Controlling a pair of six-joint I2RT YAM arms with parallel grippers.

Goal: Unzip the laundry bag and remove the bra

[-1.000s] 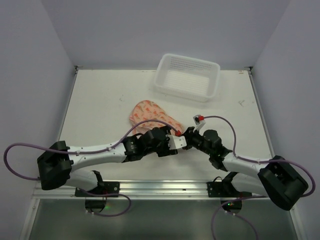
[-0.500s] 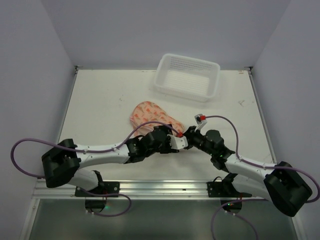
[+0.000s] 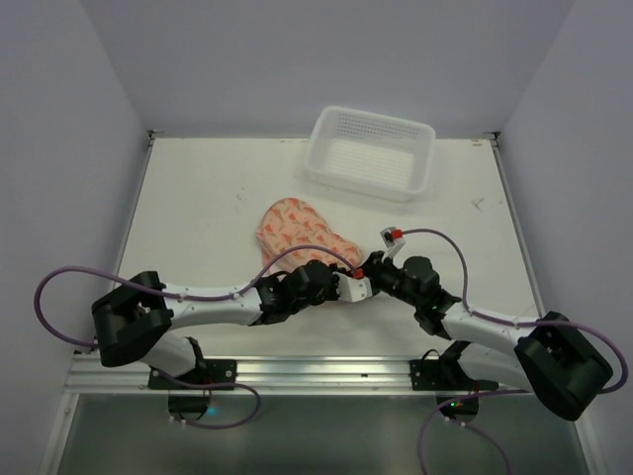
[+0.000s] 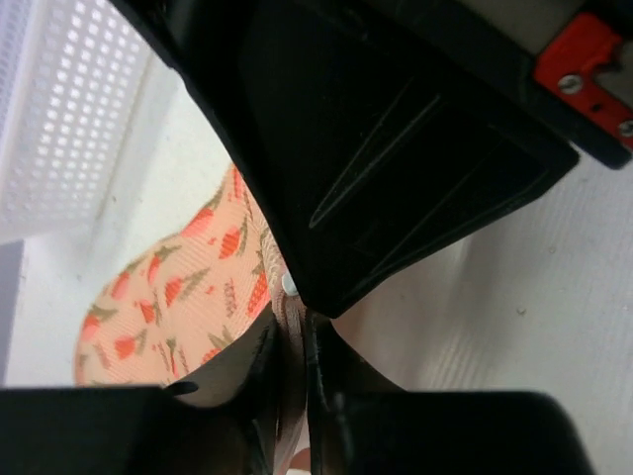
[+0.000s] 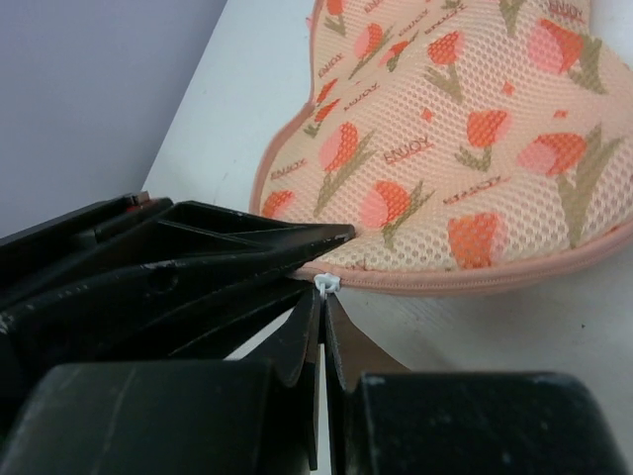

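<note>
Lying at the middle of the table [image 3: 198, 198], laundry bag [image 3: 295, 226], left fingers [image 4: 265, 376] pinching its pink near edge, right fingers [image 5: 302, 346] pinching the white zipper pull [image 5: 324, 284] beside them, white basket [image 3: 371, 153] by the far edge

Top view: laundry bag [image 3: 295, 226] near lobe hidden under left arm [image 3: 307, 284] and right arm [image 3: 410, 277], centre frame. Right wrist: bag cropped top and right. Left wrist: basket [image 4: 59, 109] blurred, cropped upper left.

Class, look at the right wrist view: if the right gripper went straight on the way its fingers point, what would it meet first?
The white zipper pull on the pink edge of the laundry bag, right at the tips of the right gripper. Whether they touch it yet is unclear.
</note>
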